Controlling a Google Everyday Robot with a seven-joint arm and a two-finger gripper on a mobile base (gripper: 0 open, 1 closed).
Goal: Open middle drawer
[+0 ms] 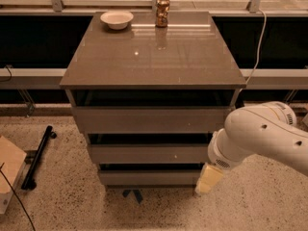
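Note:
A grey-brown cabinet with three flat, handle-less drawer fronts stands in the middle of the camera view. The middle drawer is the second front, medium in apparent width, and sits flush and shut between the wider top drawer and the narrower bottom drawer. My gripper shows as a cream tip below my white arm. It hangs at the cabinet's lower right corner, beside the right end of the bottom drawer and just below the middle drawer's right end.
On the cabinet top stand a white bowl at the back left and a drink can at the back centre. A black bar and a cardboard box lie on the speckled floor at left. A cable hangs at right.

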